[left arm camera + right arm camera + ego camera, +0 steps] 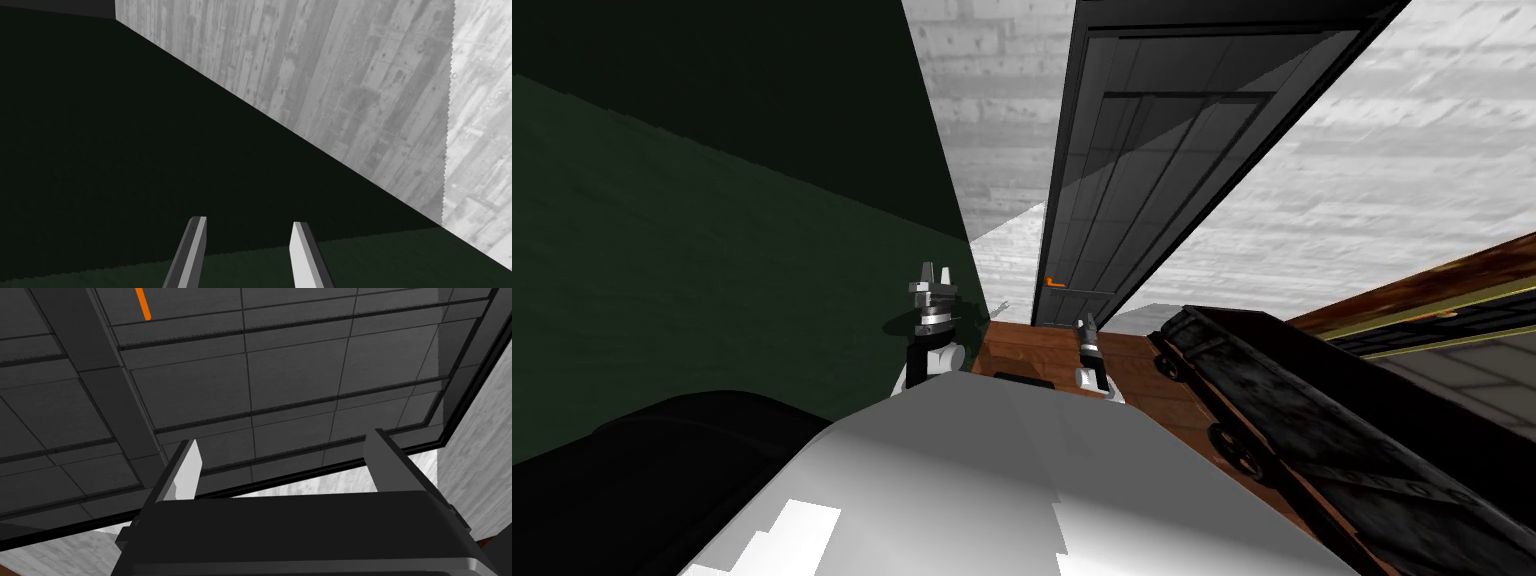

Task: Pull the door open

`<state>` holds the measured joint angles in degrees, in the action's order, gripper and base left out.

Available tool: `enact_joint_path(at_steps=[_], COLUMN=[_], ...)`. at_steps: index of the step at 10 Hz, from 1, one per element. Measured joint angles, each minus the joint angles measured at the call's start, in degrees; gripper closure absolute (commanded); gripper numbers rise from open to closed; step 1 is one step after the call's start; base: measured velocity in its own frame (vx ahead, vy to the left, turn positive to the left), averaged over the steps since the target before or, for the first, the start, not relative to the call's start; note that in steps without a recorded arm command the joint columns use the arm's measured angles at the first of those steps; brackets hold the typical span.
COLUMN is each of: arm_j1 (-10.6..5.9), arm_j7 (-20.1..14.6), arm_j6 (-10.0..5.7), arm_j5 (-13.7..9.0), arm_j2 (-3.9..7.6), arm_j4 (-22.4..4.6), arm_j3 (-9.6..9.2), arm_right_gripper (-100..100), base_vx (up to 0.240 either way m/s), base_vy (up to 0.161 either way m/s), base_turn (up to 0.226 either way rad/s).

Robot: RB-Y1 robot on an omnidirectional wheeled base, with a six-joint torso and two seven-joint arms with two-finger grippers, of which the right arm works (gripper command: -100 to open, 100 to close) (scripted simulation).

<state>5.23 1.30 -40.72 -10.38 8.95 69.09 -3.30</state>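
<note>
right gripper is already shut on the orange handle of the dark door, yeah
No: the right gripper is open, not shut on the orange handle. The right wrist view shows its fingers apart with nothing between them, facing the dark door, and the handle well clear of them.

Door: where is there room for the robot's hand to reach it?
A bare strip of floor runs to the door, between the green wall and the black cart. The open right pincer sits over it, short of the orange handle. It is crowded on the right, by the cart.
</note>
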Motion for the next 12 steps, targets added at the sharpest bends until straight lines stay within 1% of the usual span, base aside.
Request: enact_joint_path(at_steps=[2, 4, 5, 7, 9, 10, 12], arm_j1=[-1.23, -2.71, -3.16, -3.98, -4.96, -5.69, -6.72], arm_j7=[-0.5, -0.7, -1.0, -1.3, -1.9, -2.0, -2.4], arm_j6=[-0.81, -1.45, -1.65, -1.99, -2.74, -3.21, -3.65], arm_j5=[-0.4, -0.6, -0.8, -1.1, -1.4, -1.6, -1.9], arm_j2=[0.44, 0.48, 0.78, 0.87, 1.38, 1.37, 1.73], arm_j4=[-3.5, -6.9, -8.2, -10.6, -13.5, -15.3, -17.9], arm_j3=[-0.17, -0.31, -0.38, -0.57, -0.73, -0.8, -0.93], arm_right_gripper=[-100, -100, -100, -100, -100, -100, -100], base_vx=[0.104, 0.115, 0.117, 0.115, 0.097, 0.091, 0.101], base_vy=[0.033, 0.037, 0.037, 0.023, 0.029, 0.02, 0.026], base_turn=[0.056, 0.057, 0.058, 0.055, 0.048, 0.062, 0.045])
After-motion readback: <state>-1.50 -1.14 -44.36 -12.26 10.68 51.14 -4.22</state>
